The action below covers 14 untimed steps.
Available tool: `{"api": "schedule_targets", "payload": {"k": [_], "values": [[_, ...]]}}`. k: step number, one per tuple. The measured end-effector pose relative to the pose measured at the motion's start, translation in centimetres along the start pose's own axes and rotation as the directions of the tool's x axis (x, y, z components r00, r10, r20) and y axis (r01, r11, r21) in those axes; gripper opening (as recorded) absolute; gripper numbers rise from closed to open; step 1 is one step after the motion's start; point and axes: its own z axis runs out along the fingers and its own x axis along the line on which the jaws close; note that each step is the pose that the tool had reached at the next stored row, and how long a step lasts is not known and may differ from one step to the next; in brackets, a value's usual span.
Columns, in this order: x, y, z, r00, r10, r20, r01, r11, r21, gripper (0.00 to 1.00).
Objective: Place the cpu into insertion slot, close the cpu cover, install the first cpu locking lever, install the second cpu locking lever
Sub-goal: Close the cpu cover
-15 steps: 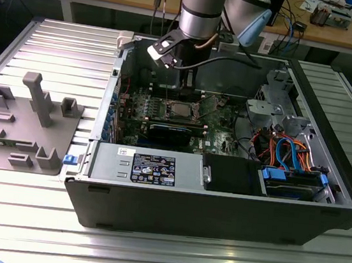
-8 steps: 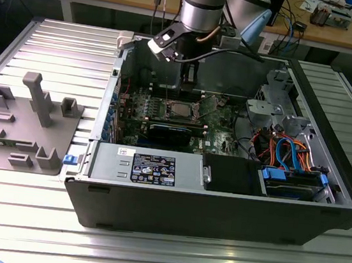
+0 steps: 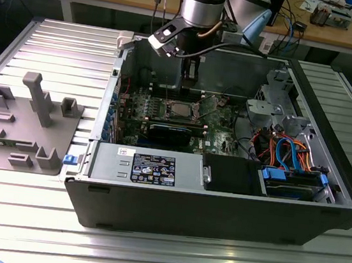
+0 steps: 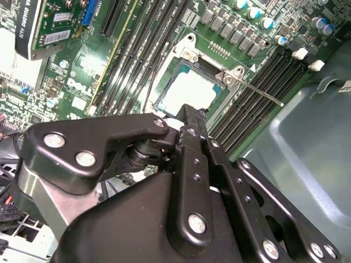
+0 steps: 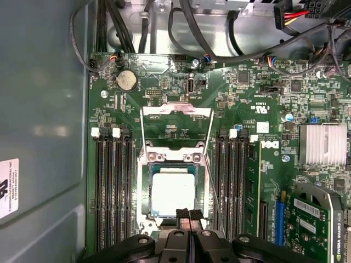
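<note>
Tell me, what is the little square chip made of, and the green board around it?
The cpu seems to have a metal top: pale silver-grey, smooth, faintly shiny. The board looks like glossy green-coated circuit board, perhaps fibreglass, with fine lines and soldered parts.

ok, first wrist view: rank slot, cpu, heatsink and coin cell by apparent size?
Largest to smallest:
1. slot, which frames the cpu
2. cpu and finned heatsink, which look about alike, so I can't rank them
3. coin cell, clearly smallest
</note>
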Motion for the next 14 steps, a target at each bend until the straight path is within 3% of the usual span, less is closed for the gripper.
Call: {"api": "schedule_targets", "payload": {"k": [5, 9, 14], "values": [[0.0, 0.12, -0.01, 1.0, 0.0, 0.0005, 0.0, 1.0, 0.0001, 0.11], [-0.03, 1.03, 0.0, 1.0, 0.0, 0.0009, 0.0, 1.0, 0.0001, 0.11], [-0.03, 1.26, 0.01, 1.0, 0.0, 0.0023, 0.0, 1.0, 0.0002, 0.11]]}}
